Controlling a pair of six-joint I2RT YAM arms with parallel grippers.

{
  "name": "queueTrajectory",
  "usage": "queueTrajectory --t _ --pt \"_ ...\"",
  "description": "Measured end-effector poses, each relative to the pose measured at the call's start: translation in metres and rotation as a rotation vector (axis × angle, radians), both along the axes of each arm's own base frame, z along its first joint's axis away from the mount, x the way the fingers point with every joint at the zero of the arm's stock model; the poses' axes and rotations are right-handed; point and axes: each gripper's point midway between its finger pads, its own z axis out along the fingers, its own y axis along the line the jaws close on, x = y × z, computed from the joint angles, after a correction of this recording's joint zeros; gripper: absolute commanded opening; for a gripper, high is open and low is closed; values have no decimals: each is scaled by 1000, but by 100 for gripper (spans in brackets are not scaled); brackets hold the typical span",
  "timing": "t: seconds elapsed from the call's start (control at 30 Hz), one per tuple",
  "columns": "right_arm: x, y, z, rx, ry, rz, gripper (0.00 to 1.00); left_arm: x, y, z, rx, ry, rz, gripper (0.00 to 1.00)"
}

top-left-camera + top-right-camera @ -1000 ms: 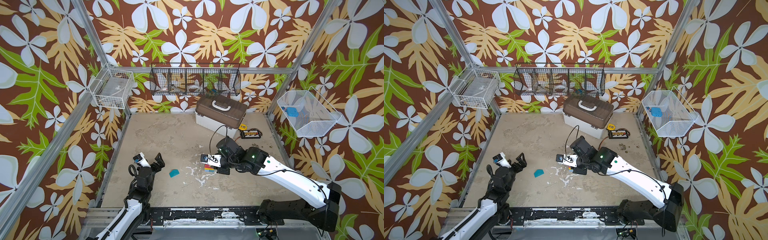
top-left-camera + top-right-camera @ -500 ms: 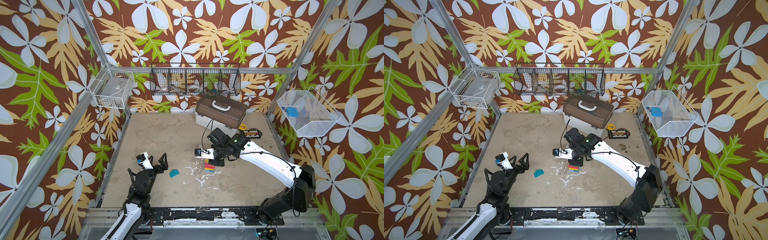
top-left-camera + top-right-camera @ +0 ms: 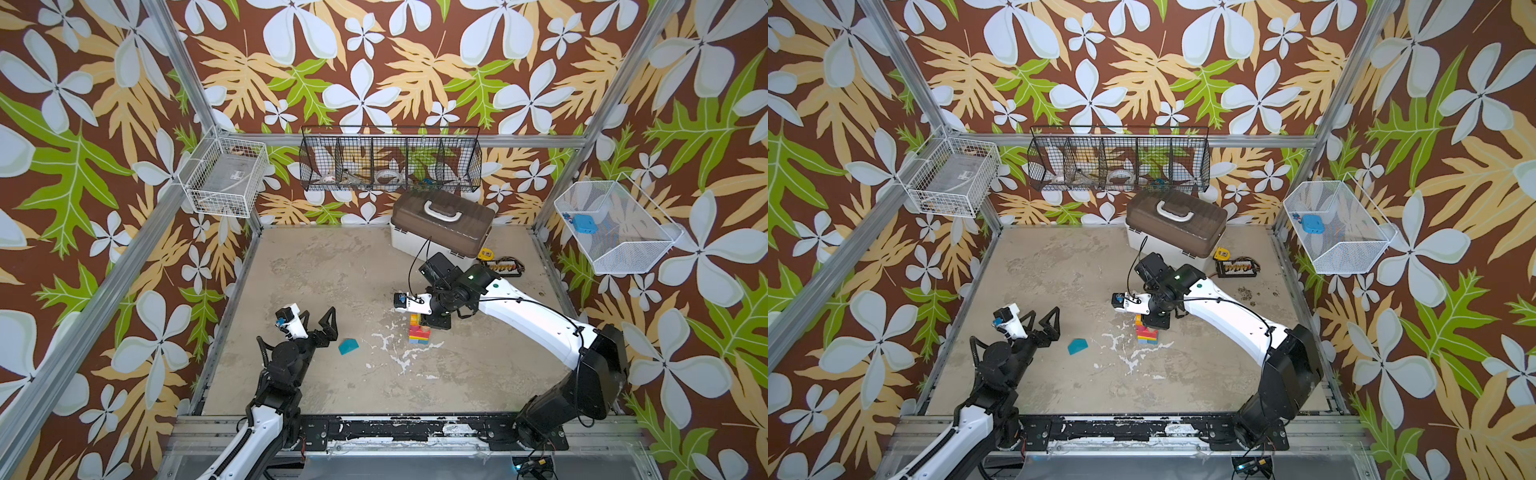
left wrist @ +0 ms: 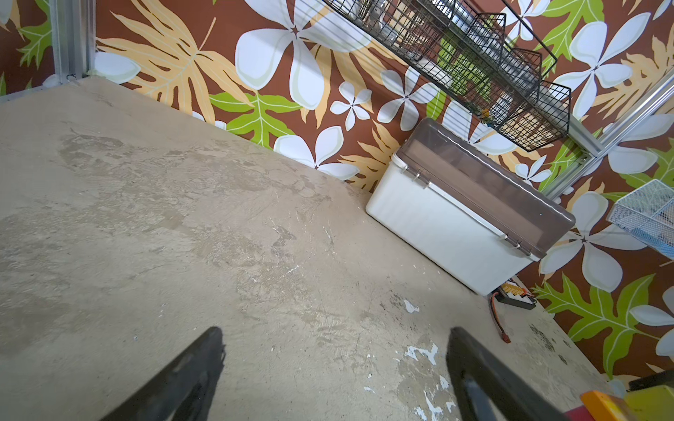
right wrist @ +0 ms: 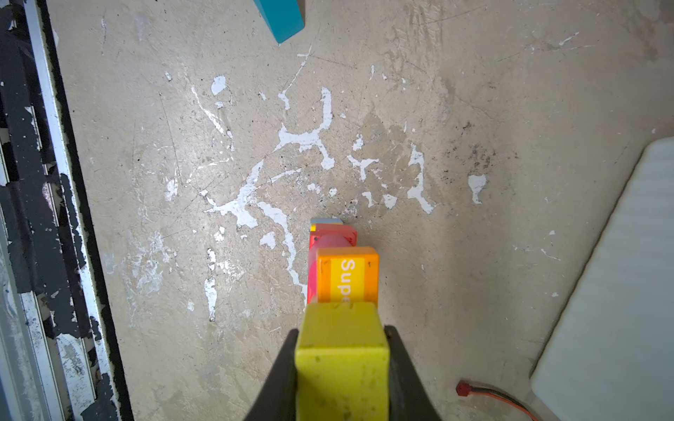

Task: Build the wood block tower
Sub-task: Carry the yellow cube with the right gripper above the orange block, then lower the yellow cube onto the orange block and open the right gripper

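Nearest me, the left claw [image 3: 319, 312] hangs spread and empty. Just beside it the teal roof piece [image 3: 348, 345] lies on the table [image 3: 332, 270], not yet placed. Farther in, the tower [image 3: 417, 330] stands several blocks tall, and the right claw [image 5: 341, 333] pinches a yellow block [image 5: 341, 371] at its top.

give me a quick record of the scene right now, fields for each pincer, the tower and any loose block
tower: upright, near the middle of the table
top placed piece: orange block
right pincer: shut on yellow block, over the orange block; contact unclear
left pincer: open, empty
loose block: teal roof piece, lying between left pincer and tower
background: white case with brown lid, at the back
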Motion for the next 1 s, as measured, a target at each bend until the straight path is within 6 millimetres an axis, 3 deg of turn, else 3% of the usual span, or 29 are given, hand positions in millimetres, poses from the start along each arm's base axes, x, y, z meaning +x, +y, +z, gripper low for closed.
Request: queueTrajectory --t 0.47,0.8,1.0 --pt "7 2 1 21 -18 -10 11 0 -5 -6 24 17 -18 96" --pt "10 4 0 33 -16 -11 20 0 -5 -6 24 17 -21 96" --pt "10 4 -1 33 -15 -11 31 0 -6 -6 24 18 -21 96"
